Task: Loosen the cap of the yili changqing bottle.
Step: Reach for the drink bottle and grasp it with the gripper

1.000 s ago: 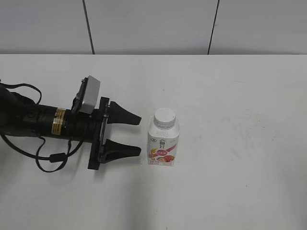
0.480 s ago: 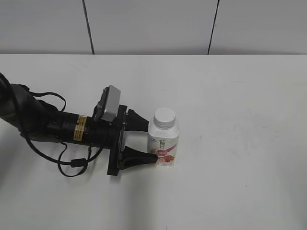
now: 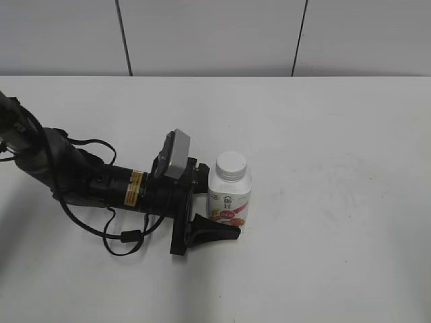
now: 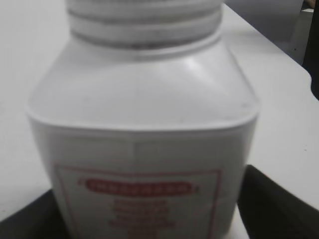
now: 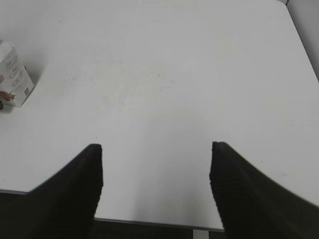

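The yili changqing bottle [image 3: 231, 194] stands upright on the white table, with its white cap [image 3: 230, 165] on. My left gripper [image 3: 231, 210] is open and straddles the bottle's body low down. The near finger lies along its front and the far finger is hidden behind it. In the left wrist view the bottle [image 4: 144, 124] fills the frame between the two dark fingers [image 4: 149, 221], with a gap at the right finger. Only the ribbed neck shows at the top there. My right gripper [image 5: 154, 174] is open and empty, far from the bottle [image 5: 12, 74].
The white table [image 3: 337, 168] runs back to a pale panelled wall [image 3: 215, 33]. The left arm's cables [image 3: 121, 235] trail on the table to the left of the bottle. The table's near edge [image 5: 149, 221] lies just beneath the right gripper.
My left arm has moved right toward the bottle. Its open fingers, first short of the bottle, now lie on either side of its body. The bottle has not moved.
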`<action>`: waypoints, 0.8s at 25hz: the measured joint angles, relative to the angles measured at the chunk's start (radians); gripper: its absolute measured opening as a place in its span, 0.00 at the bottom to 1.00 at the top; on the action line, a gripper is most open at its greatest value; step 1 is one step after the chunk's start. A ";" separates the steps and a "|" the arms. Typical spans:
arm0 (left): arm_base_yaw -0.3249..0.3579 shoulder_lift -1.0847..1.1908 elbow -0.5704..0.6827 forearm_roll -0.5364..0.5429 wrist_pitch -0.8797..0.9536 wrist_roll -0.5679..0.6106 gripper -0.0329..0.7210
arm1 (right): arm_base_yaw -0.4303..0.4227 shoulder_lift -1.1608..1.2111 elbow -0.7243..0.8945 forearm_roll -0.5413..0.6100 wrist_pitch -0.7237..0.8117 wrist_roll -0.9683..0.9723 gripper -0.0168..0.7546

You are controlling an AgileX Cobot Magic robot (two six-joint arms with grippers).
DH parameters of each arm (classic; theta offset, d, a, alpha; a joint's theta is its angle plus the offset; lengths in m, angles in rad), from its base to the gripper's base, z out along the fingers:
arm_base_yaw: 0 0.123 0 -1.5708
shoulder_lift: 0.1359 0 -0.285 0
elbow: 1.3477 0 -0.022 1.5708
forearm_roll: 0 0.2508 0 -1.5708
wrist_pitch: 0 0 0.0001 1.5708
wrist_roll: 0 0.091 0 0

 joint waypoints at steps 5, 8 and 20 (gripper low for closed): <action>-0.012 0.000 -0.003 -0.018 0.000 -0.006 0.77 | 0.000 0.000 0.000 0.000 0.000 0.000 0.71; -0.014 0.003 -0.004 -0.028 -0.001 -0.006 0.77 | 0.000 0.000 0.000 0.000 0.000 0.000 0.71; -0.014 0.008 -0.010 -0.044 0.000 -0.007 0.63 | 0.000 0.000 0.000 0.000 0.000 0.000 0.71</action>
